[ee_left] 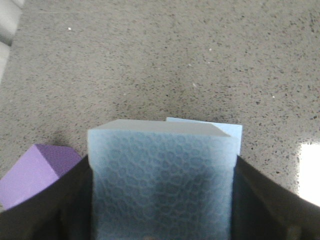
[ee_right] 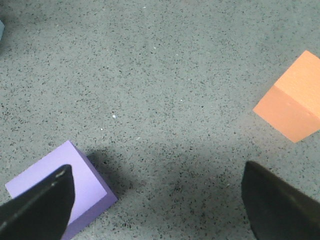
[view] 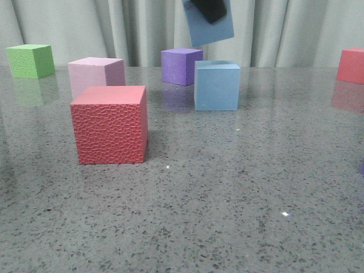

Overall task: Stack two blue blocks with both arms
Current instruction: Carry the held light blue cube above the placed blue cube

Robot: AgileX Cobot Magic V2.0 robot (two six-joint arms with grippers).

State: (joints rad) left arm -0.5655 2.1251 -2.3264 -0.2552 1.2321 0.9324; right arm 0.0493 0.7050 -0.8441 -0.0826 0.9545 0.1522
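Note:
One blue block (view: 209, 27) hangs tilted in the air at the top of the front view, with my left gripper (view: 209, 16) shut on it. In the left wrist view this block (ee_left: 161, 180) fills the space between the black fingers (ee_left: 45, 205). The other blue block (view: 216, 85) stands on the table just below and slightly right of the held one; in the left wrist view only its corner (ee_left: 229, 133) peeks out behind the held block. My right gripper (ee_right: 157, 200) is open over bare table, nothing between its fingers (ee_right: 280, 205). It does not show in the front view.
A purple cube (view: 181, 66) stands just left of and behind the resting blue block. Further left are a big red textured cube (view: 109, 124), a pink cube (view: 95, 74) and a green cube (view: 30, 60). A red cube (view: 351, 65) sits far right. Near the right gripper lie a lilac cube (ee_right: 75, 185) and an orange cube (ee_right: 295, 100).

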